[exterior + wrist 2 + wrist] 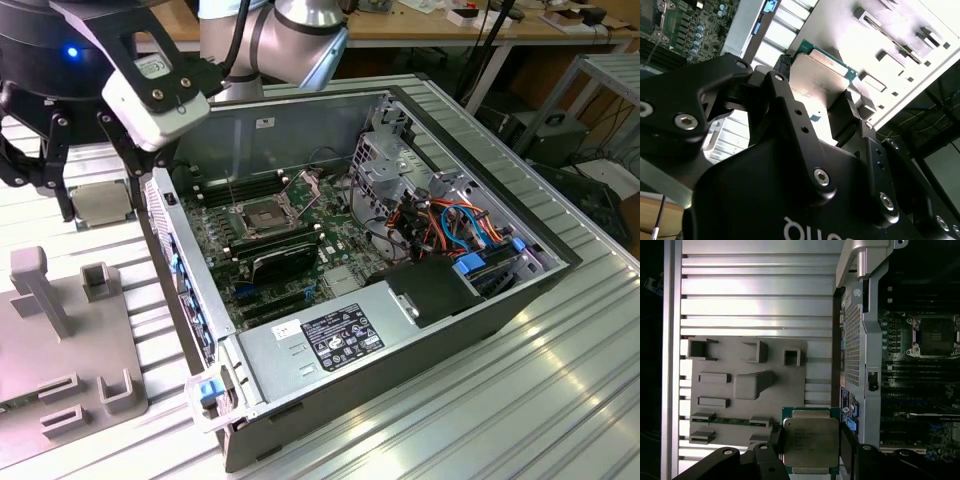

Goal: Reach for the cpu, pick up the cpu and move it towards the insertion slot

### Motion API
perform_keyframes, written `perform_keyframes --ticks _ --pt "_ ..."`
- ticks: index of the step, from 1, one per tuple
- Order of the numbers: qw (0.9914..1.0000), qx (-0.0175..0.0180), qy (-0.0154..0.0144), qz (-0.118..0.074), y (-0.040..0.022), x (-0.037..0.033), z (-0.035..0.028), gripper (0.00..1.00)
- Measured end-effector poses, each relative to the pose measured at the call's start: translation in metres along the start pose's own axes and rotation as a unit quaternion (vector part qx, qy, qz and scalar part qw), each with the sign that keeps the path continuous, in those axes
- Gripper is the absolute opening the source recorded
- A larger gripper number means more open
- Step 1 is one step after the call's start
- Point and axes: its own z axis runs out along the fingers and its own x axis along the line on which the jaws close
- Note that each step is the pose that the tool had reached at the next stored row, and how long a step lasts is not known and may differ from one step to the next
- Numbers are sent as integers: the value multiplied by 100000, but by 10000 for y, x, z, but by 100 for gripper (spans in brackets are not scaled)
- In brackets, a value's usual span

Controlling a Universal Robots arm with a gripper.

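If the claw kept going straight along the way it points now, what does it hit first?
The cpu, which sits between the claw's fingers in both wrist views. Whether they already clamp it, and what lies beneath, I cannot tell.

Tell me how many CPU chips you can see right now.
1. The cpu sits between the end effector fingers, over the ribbed table beside the open computer case. Others could be hidden.

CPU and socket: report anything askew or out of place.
Nothing stands out. The cpu sits flat and square between the gripper fingers, outside the computer case. The insertion slot on the motherboard is open and unobstructed.
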Motion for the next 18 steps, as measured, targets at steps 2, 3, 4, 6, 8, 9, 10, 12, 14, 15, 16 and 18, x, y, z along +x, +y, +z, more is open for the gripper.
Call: perform_keyframes --ticks 2,3,4,6,8,9,10,12,14,15,16,18 --pt "100000 0 1 3 -1 -33 -2 55" --pt "100000 -4 -1 1 -1 -46 -2 55" --pt "100000 -8 -3 2 -1 -60 -2 55" --pt "100000 -5 0 -3 -2 -100 -5 55" --pt "100000 -6 -4 -1 -3 -125 -6 55" --pt "100000 -4 -3 -3 -3 -141 -7 55" --pt "100000 -2 -2 -3 -3 -156 -8 55" --pt "100000 -3 -2 2 -3 -177 -9 55" --pt "100000 -3 -1 2 -4 -202 -10 55" --pt "100000 -4 -2 -1 -4 -212 -11 55" --pt "100000 -4 0 -2 -4 -222 -11 55" --pt "100000 -5 -2 2 -5 -245 -12 55"
